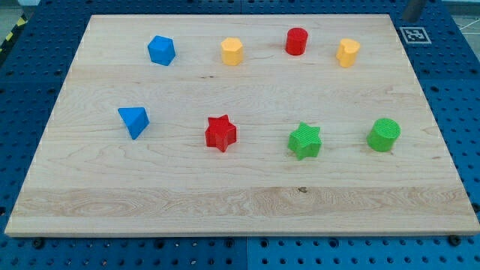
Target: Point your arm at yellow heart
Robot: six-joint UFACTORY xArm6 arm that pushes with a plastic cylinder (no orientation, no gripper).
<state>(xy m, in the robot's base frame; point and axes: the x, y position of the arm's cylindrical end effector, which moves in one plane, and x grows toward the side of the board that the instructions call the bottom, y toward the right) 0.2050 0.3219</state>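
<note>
- The yellow heart [347, 52] lies flat near the board's top edge, towards the view's right. It is the rightmost block of the upper row.
- Its notched end seems to face the view's lower left and its narrower end the upper right, so its long axis runs roughly lower left to upper right. It is too small to be sure of this.
- A grey slanted piece [414, 9] enters at the view's top edge, off the wooden board [247, 202], beyond its top-right corner. The heart sits below it and to its left, well apart.
- I cannot tell whether that piece is the rod, and my tip does not clearly show. No jaws are seen, so I cannot tell whether anything is clasped or released.
- The red cylinder [297, 41] is nearest, to the heart's left. Farther left are a yellow hexagon-like block [232, 51] and a blue angular block [161, 50].
- Bare wood lies between the heart and the board's right edge, and a wide bare band lies below it.
- The lower row holds a green cylinder [384, 134], a green star [305, 141], a red star [220, 133] and a blue triangle [134, 121].
- A square printed marker [415, 34] sits just off the top-right corner.
</note>
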